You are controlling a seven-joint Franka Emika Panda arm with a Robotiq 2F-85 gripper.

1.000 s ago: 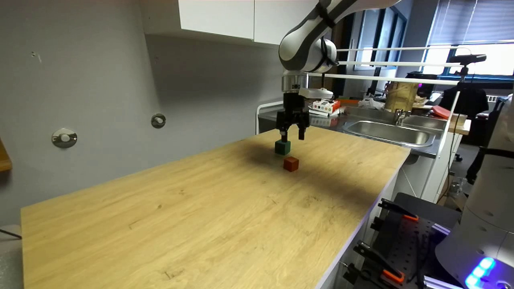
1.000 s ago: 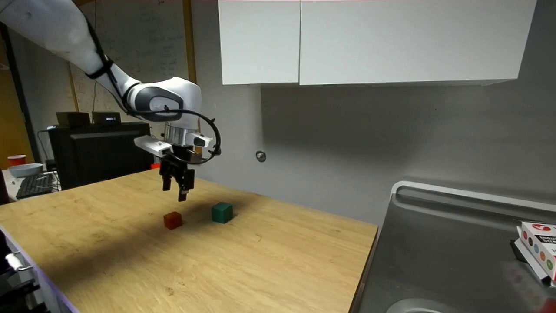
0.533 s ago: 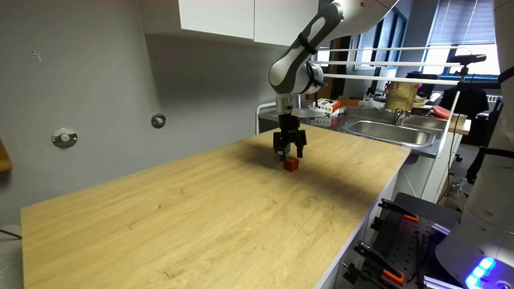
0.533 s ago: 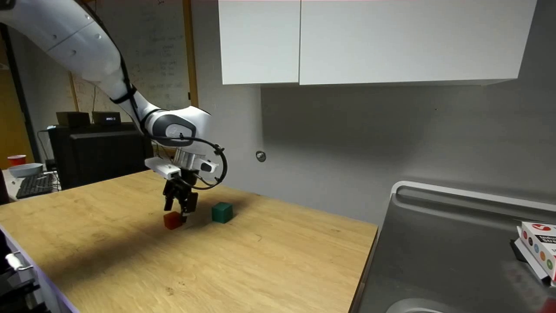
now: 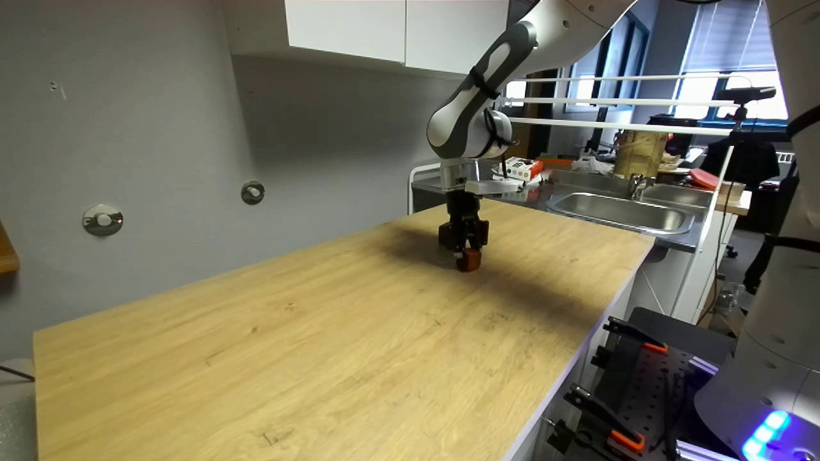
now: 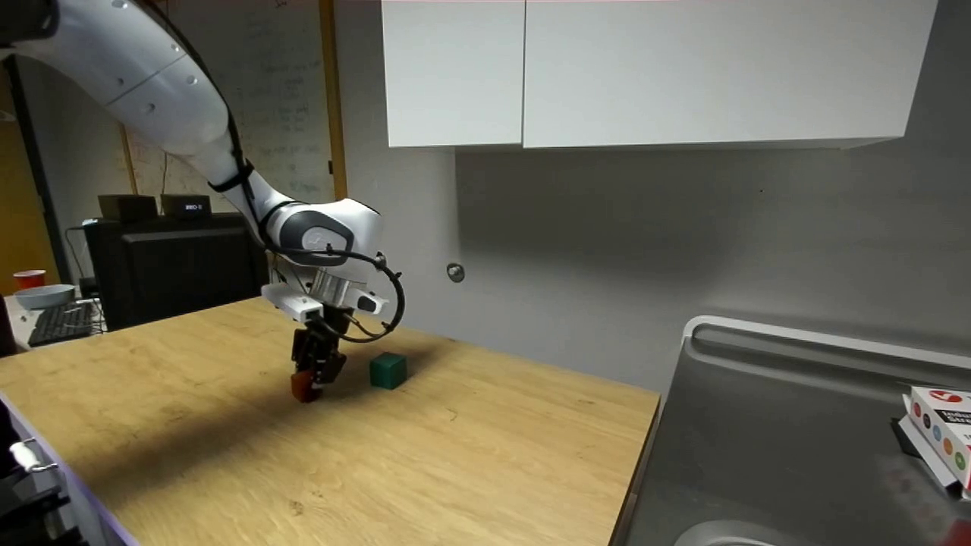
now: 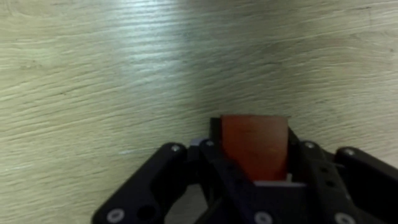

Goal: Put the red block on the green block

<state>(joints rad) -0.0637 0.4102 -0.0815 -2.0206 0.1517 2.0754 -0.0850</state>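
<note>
The claw (image 7: 253,132) is found closed upon the red block (image 6: 303,388), which is seen in the wrist view clasped between both fingers (image 7: 215,129); whether its base bears on the tabletop (image 6: 470,447) cannot be confirmed. The coming move is judged to turn on one relation: the green block (image 6: 388,371) is placed near the claw but apart from it, toward the corner where the edge along the wall (image 6: 561,318) meets the edge beside the sink (image 5: 621,211). The red block would therefore have to be raised, then carried toward that corner. No long axis is presented, both blocks being cubes. The claw is positioned farther from the wall edge than the green block. Items counted: arm (image 6: 163,98), one; claw, one; red block, one; green block, one. Stacking is not yet done.
</note>
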